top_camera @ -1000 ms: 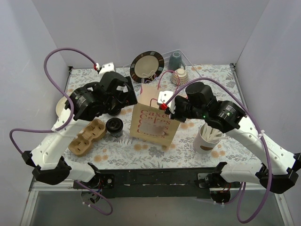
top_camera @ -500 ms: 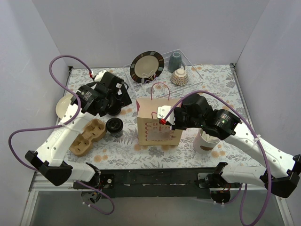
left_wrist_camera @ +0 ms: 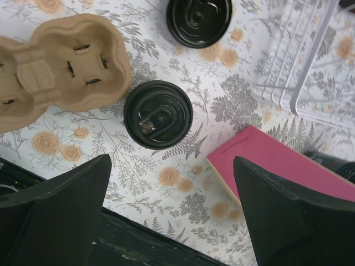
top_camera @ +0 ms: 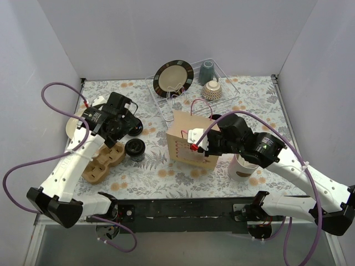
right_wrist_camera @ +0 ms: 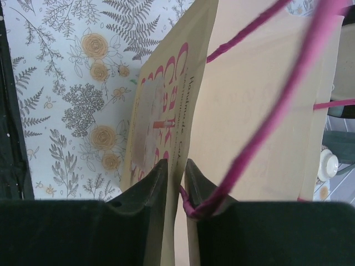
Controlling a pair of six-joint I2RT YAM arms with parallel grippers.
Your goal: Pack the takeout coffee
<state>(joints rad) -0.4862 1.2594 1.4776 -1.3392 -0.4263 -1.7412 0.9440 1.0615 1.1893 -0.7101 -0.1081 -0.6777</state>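
Observation:
Two black lidded takeout cups stand on the floral cloth: one (top_camera: 135,148) beside the carrier, one (top_camera: 135,129) behind it. In the left wrist view the nearer cup (left_wrist_camera: 158,114) is central and the other (left_wrist_camera: 199,21) sits at the top edge. My left gripper (top_camera: 123,125) hovers above them, open and empty (left_wrist_camera: 175,221). My right gripper (top_camera: 198,142) is starting to open around the near wall of the tan paper bag (top_camera: 186,136), by its pink cord handle. The right wrist view shows the wall loose between the fingers (right_wrist_camera: 176,177).
A brown pulp cup carrier (top_camera: 102,160) lies left of the cups. A white cup of stirrers (top_camera: 242,168) stands under my right arm. A wire rack (top_camera: 222,87) at the back holds a dark plate, a mug and a bowl. A cream plate (top_camera: 71,126) is far left.
My left gripper has drawn back to the left, away from the bag, and now hangs over the cups. My right gripper has shifted the bag a little right and turned it, and is now letting go.

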